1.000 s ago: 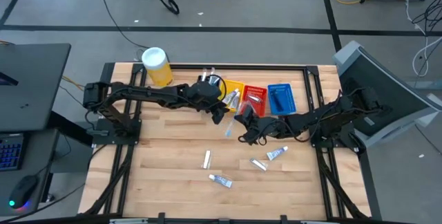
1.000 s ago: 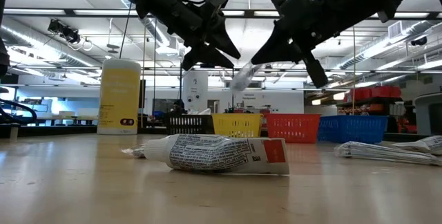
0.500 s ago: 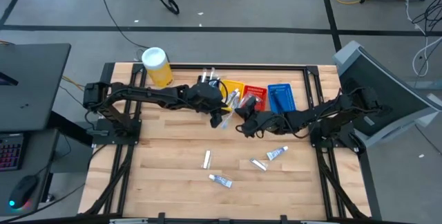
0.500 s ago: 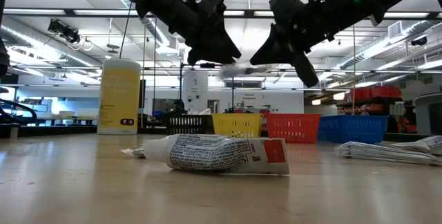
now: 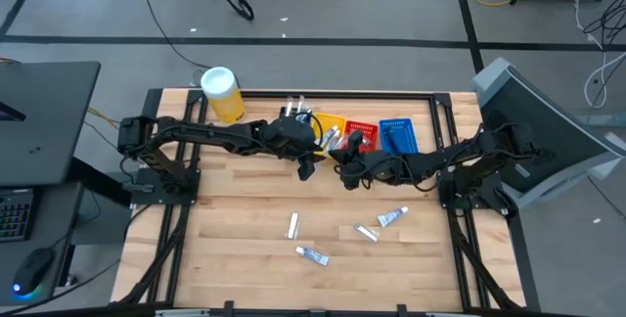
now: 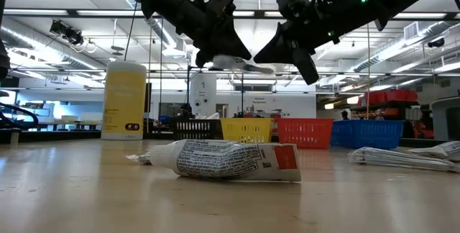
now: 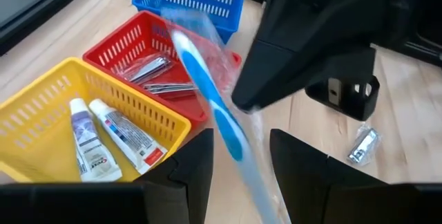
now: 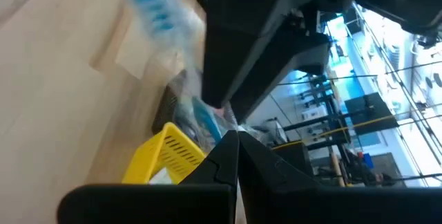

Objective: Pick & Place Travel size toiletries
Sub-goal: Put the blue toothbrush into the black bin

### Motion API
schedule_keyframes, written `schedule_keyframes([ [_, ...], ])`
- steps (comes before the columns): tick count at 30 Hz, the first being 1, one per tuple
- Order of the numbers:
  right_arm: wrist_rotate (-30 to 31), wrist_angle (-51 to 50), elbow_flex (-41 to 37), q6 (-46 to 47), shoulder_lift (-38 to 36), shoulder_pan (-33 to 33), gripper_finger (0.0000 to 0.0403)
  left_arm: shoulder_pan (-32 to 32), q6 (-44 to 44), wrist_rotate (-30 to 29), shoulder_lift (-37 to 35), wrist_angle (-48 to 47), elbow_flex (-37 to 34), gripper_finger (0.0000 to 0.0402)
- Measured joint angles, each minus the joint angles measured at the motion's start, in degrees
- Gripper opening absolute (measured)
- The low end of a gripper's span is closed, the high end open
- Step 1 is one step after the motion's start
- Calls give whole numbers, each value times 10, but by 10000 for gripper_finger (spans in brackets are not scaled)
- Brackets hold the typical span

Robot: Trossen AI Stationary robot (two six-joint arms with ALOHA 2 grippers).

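Observation:
A blue-and-white toothbrush (image 7: 207,92) in a clear wrapper hangs in the air between my two grippers, above the table in front of the baskets; it also shows in the low view (image 6: 241,64). My right gripper (image 5: 342,167) is shut on it. My left gripper (image 7: 242,141) is open, with one finger on each side of the toothbrush's near part; I cannot tell whether they touch it. Several small white tubes (image 5: 313,254) lie flat on the near half of the table. My right gripper pinches the toothbrush's clear wrapper (image 7: 231,79) between its two shut fingers, beside the brush's middle. It comes from the table's right side. The gripper's own body hides the exact spot. The toothbrush is lifted clear of the table and lies about level.
Black (image 6: 195,129), yellow (image 5: 330,124), red (image 5: 362,133) and blue (image 5: 396,137) baskets stand in a row at the far edge. The yellow one holds two tubes (image 7: 128,137). A yellow canister (image 5: 222,94) stands far left. A tube (image 6: 223,160) lies close to the low camera.
My right gripper has gone up and toward the far edge, closer to my left gripper, carrying the toothbrush. The toothbrush hung slanting below the right gripper; now it lies about level, with one end between my left gripper's fingers.

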Motion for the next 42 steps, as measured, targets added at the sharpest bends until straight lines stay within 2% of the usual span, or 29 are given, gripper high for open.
schedule_keyframes([
  [3,-19,12,0,12,0,-7,8,0,7,0,0,0,0,151],
  [9,-16,25,0,10,0,-9,7,0,8,-3,0,-4,0,141],
  [15,-15,29,0,10,0,-9,7,0,9,-31,0,-3,0,92],
  [20,-15,29,0,17,0,-9,7,3,17,-32,0,-3,0,40],
  [24,-14,28,0,38,0,-9,7,4,17,-32,0,-3,0,15],
  [32,-14,28,0,72,0,-9,12,4,14,-35,0,-3,0,18],
  [42,-14,-2,0,131,0,-12,50,4,-10,-100,1,-47,0,3],
])
